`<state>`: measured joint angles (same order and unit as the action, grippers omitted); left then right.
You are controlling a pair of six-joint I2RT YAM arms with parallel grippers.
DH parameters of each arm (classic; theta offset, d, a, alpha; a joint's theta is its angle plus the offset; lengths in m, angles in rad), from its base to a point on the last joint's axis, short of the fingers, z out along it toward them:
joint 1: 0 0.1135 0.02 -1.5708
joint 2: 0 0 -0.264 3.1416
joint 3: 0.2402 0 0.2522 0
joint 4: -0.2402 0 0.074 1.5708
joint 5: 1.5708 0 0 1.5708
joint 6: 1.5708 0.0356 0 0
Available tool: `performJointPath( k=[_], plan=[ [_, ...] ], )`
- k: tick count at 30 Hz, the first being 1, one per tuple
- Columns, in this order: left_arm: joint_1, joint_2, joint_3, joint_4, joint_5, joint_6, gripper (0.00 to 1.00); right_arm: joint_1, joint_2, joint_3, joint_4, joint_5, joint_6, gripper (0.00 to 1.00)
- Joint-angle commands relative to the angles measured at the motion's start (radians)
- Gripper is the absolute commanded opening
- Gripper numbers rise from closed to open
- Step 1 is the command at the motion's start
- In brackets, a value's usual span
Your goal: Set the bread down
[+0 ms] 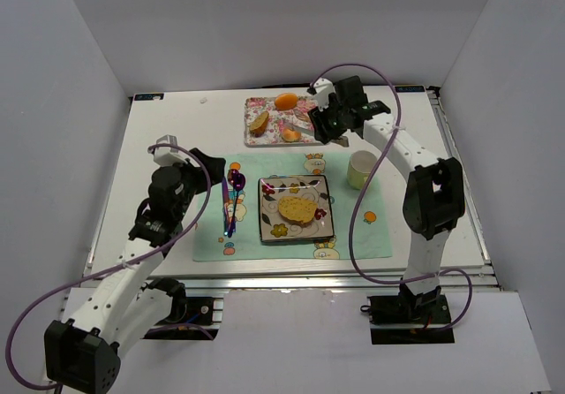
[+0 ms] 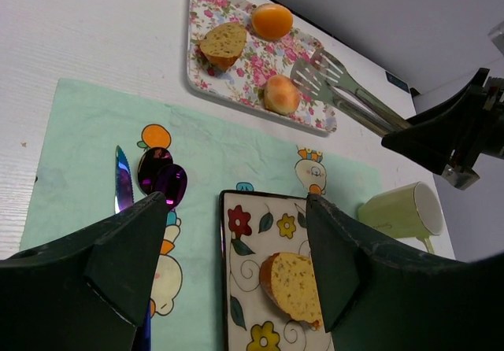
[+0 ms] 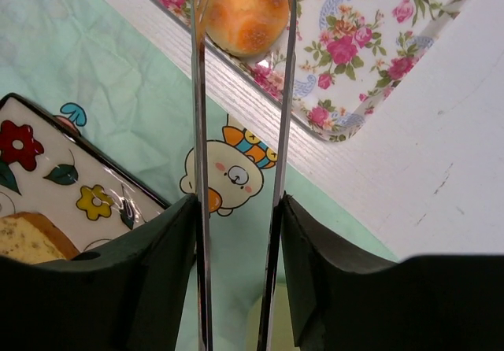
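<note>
The bread (image 1: 297, 208), an oblong golden slice with a brown crust, lies on the square flowered plate (image 1: 268, 232) at the middle of the green mat. It also shows in the left wrist view (image 2: 293, 284) and at the edge of the right wrist view (image 3: 24, 241). My left gripper (image 1: 208, 166) is open and empty, above the mat left of the plate (image 2: 235, 233). My right gripper (image 1: 328, 129) is shut on metal tongs (image 3: 198, 131). The tongs' tips are apart, next to a small round bun (image 3: 246, 9) on the floral tray (image 3: 378, 60).
The floral tray (image 1: 265, 107) at the back also holds a wedge slice (image 1: 259, 123) and an orange ball (image 1: 285, 101). A pale green cup (image 1: 361, 170) stands right of the plate. A purple spoon (image 2: 161, 176) and a knife (image 2: 123, 182) lie on the mat (image 1: 353, 235).
</note>
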<state>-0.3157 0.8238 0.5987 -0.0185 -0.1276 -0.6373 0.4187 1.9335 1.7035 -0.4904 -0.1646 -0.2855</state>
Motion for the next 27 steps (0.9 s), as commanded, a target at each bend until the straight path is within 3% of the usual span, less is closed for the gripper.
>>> performJointPath(
  k=[1,9,27],
  plan=[
    [0.006,0.009,0.009,0.011,0.005,0.002,0.80,-0.017,-0.005,-0.005,0.047,-0.015,0.083,0.52],
    [0.007,0.046,0.024,0.046,0.013,0.004,0.80,-0.060,0.028,-0.033,0.049,-0.052,0.154,0.54],
    [0.006,0.057,0.055,-0.006,0.002,0.001,0.80,-0.098,0.101,-0.008,0.050,-0.291,0.388,0.55]
  ],
)
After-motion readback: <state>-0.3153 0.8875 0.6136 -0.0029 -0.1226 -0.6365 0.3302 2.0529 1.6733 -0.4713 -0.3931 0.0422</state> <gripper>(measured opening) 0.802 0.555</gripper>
